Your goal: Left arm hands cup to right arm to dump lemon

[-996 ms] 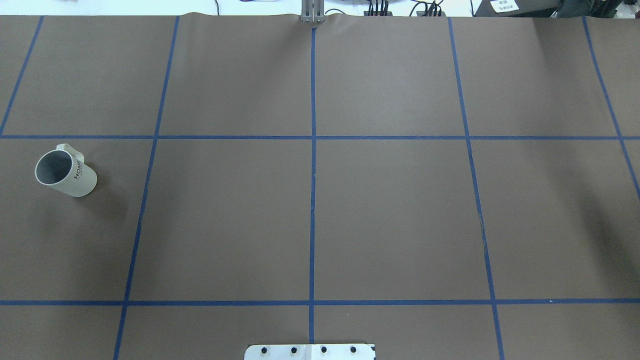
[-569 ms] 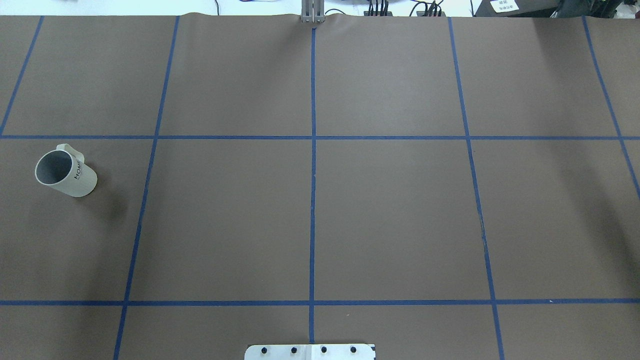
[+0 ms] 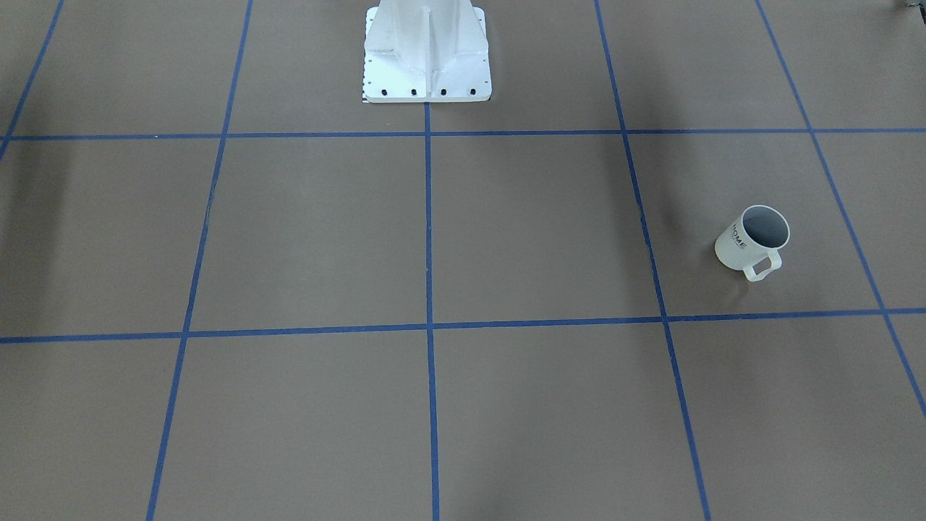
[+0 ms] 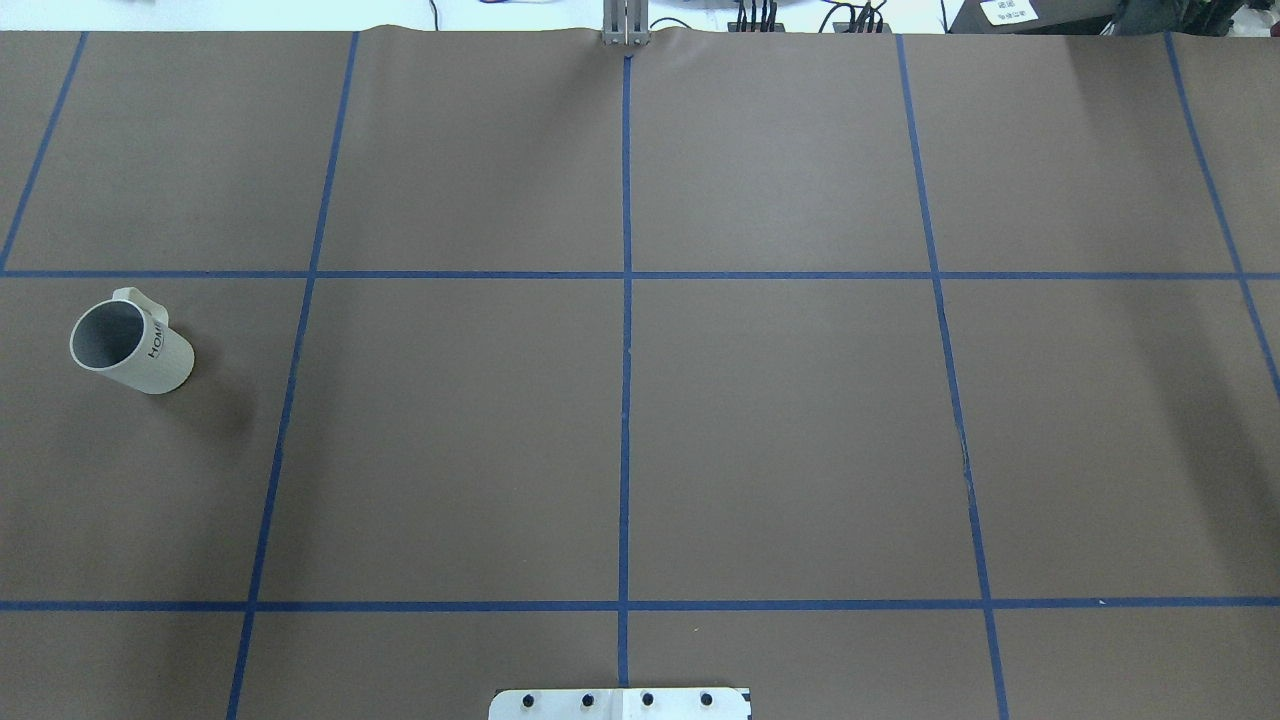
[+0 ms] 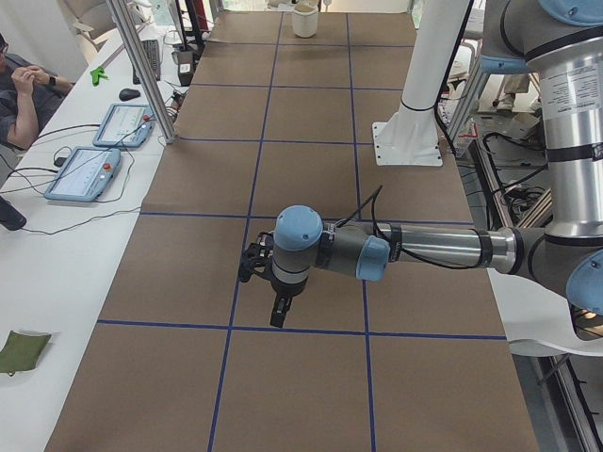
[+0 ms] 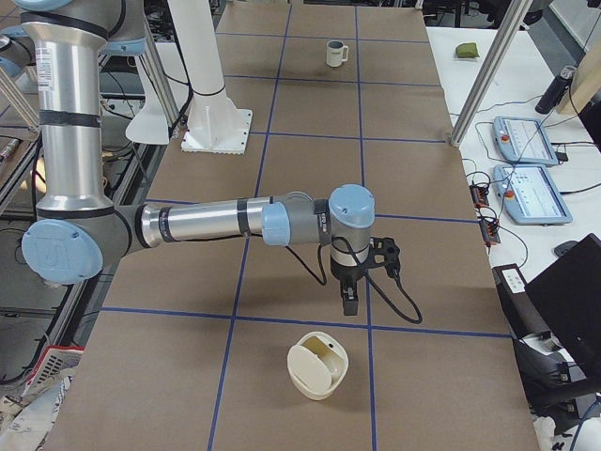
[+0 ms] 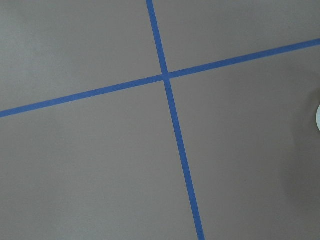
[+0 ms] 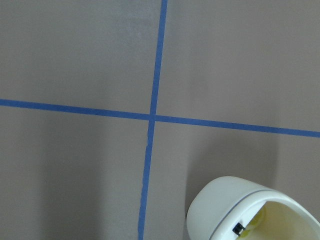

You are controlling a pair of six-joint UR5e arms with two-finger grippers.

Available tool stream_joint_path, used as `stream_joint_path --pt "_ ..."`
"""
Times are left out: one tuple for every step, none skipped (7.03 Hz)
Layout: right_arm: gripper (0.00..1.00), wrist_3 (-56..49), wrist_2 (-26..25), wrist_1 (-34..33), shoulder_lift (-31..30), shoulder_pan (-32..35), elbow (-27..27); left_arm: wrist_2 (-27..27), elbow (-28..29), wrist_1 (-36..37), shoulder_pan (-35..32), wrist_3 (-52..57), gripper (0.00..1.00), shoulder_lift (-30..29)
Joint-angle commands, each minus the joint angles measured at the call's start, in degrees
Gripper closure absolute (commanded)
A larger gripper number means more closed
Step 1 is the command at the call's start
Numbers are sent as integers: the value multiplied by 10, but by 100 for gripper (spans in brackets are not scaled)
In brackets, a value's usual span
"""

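Note:
The white cup with black "HOME" lettering [image 4: 132, 347] stands upright at the table's left, handle toward the far side. It also shows in the front view [image 3: 752, 242] and far off in the right side view [image 6: 336, 54]. Its grey inside shows no lemon. The left arm's gripper [image 5: 279, 315] hangs above the table, pointing down. The right arm's gripper [image 6: 350, 303] hangs likewise at the other end. Both show only in the side views, so I cannot tell whether they are open or shut. A white sliver [image 7: 318, 117] sits at the left wrist view's right edge.
A cream-white round container [image 6: 317, 368] with something yellow inside lies just below the right gripper. It also shows in the right wrist view [image 8: 235, 210] and far off in the left side view [image 5: 303, 19]. The white robot base [image 3: 427, 51] stands mid-table. Operators' tablets lie on side desks.

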Motion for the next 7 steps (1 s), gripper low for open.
stream_joint_path --pt "0 0 0 10 -27 1 11 -3 2 -16 -2 5 0 3" --pt "0 1 0 30 -44 1 8 -4 -5 -12 -3 2 0 5" --pt "0 1 1 55 -66 0 7 -5 -2 -8 -3 3 0 6" --pt "0 2 15 61 -72 1 7 -5 -3 -8 -3 4 0 6" --pt "0 3 17 61 -72 0 6 -14 -7 -7 -3 4 0 7" --pt "0 7 18 61 -72 -1 -5 -21 -7 -8 -3 4 0 10" --pt "0 7 18 61 -69 -3 -6 -21 -5 -9 -3 4 0 11"
